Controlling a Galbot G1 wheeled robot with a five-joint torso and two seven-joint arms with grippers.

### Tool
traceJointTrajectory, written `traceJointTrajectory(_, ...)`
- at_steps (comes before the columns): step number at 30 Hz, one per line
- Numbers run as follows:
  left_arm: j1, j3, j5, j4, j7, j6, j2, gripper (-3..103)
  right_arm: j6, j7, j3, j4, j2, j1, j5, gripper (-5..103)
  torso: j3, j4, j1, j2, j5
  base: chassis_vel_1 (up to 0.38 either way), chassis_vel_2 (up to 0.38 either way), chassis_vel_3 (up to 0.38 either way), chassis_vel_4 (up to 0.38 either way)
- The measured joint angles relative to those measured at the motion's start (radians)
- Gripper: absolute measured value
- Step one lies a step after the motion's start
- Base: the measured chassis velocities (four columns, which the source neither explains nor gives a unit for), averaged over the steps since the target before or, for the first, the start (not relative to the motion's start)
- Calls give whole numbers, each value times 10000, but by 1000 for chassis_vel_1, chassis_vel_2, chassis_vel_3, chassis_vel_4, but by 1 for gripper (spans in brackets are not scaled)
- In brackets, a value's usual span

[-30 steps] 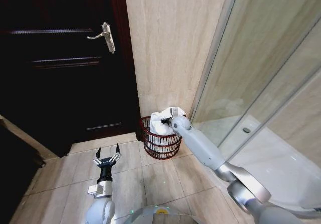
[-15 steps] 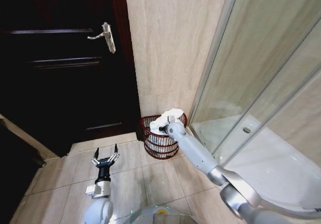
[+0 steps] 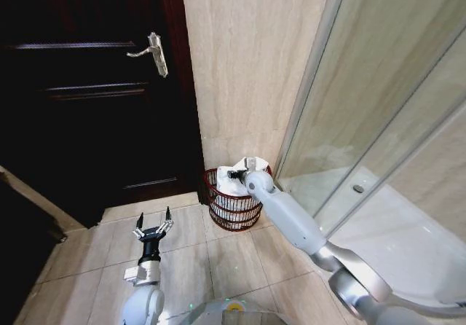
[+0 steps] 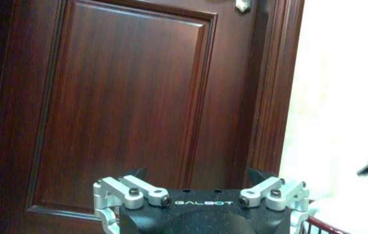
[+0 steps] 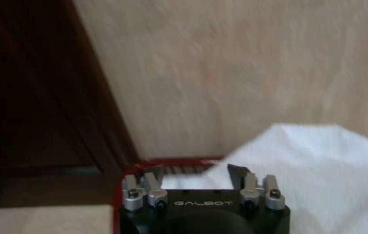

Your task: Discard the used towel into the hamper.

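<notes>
The hamper point(image 3: 234, 218), a small round basket of dark red wire, stands on the floor against the beige wall. The white towel point(image 3: 230, 187) lies bunched inside it, with a fold rising above the rim. My right gripper point(image 3: 235, 173) hovers at the rim just over the towel. In the right wrist view its fingers point(image 5: 236, 171) stand apart, with the towel point(image 5: 314, 161) and the red rim point(image 5: 170, 161) just beyond them. My left gripper point(image 3: 153, 226) is parked low over the floor tiles, open, facing the door point(image 4: 131, 107).
A dark wooden door point(image 3: 95, 99) with a metal handle point(image 3: 154, 52) fills the left side. A glass shower screen point(image 3: 378, 114) and a white shower tray point(image 3: 408, 230) lie on the right. Beige floor tiles point(image 3: 218, 259) spread in front of the hamper.
The towel has dropped from around the right gripper down into the hamper. The right gripper dipped, then rose slightly and shifted left over the rim. The left arm stayed still.
</notes>
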Motion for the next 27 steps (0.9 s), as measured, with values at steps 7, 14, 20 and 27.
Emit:
traceJointTrajectory(7, -73, 43, 90, 6, 0, 18, -63, 100, 714, -704, -277, -408, 599, 291, -485, 88, 0, 4, 0, 0, -2, 0, 0, 0, 0)
traceJointTrajectory(14, -70, 23, 90, -76, -2, 52, -6, 100, 1183, -1324, -752, -1187, 1426, 315, -1284, 100, 0, 5, 0, 0, -1, 0, 0, 0, 0)
traceJointTrajectory(20, -21, 0, 49, -97, -3, 52, 21, 100, 1127, -1228, -487, -1222, 1025, 243, -1497, 100, 0, 2, 0, 0, 0, 0, 0, 0, 0)
traceJointTrajectory(27, -78, 107, 54, -68, 4, 51, -17, 100, 794, -1223, 15, -972, -86, 197, -1507, 100, 0, 1, 0, 0, 3, 0, 0, 0, 0)
